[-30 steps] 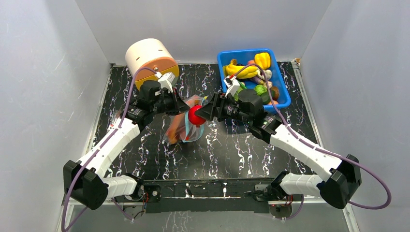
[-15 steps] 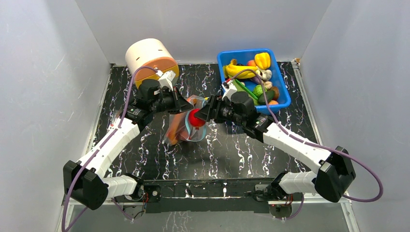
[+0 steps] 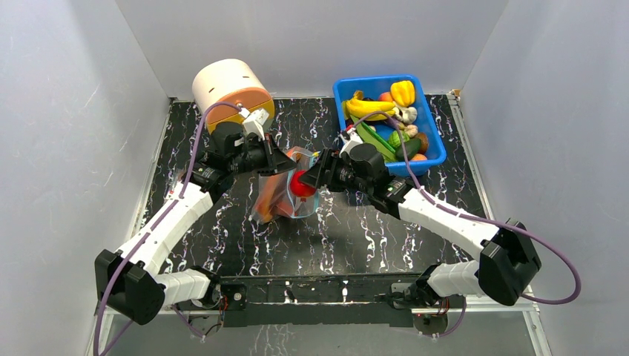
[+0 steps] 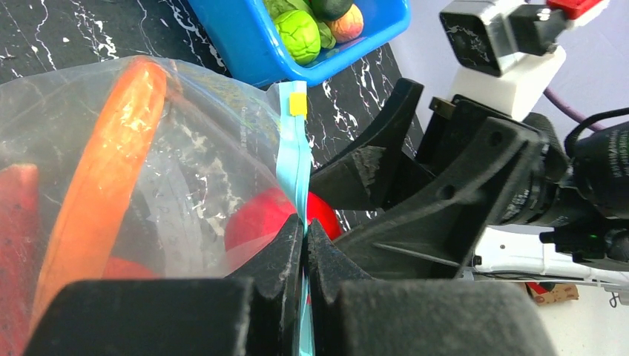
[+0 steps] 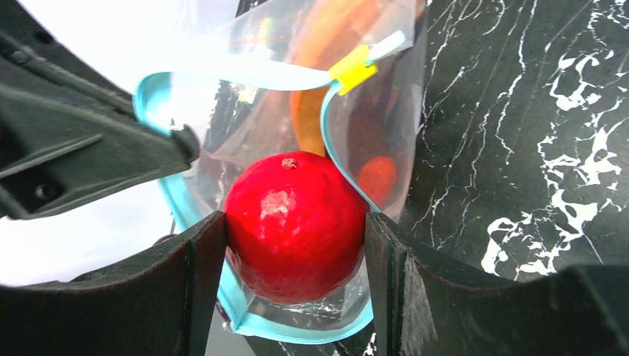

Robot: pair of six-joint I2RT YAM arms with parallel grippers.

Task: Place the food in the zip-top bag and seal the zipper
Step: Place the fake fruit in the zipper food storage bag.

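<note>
The clear zip-top bag point(image 3: 278, 199) hangs above the middle of the table with its mouth held wide. My left gripper point(image 4: 305, 226) is shut on the teal zipper point(image 4: 294, 159) at the mouth's edge, below the yellow slider point(image 4: 297, 104). A long orange piece of food point(image 4: 111, 156) and red pieces lie inside the bag. My right gripper point(image 5: 294, 230) is shut on a round red fruit point(image 5: 294, 222). The fruit sits in the bag's open mouth, ringed by the zipper point(image 5: 159, 189). From above, the right gripper point(image 3: 308, 178) meets the left gripper point(image 3: 285, 165) at the bag.
A blue bin point(image 3: 435, 132) at the back right holds more food, among it a banana point(image 3: 371, 109) and a yellow pepper point(image 3: 403, 92). A white and orange cylinder point(image 3: 231, 93) lies at the back left. The black marbled table is walled on three sides.
My right arm has carried the red fruit down, further into the bag's mouth. The left gripper has held the zipper in place.
</note>
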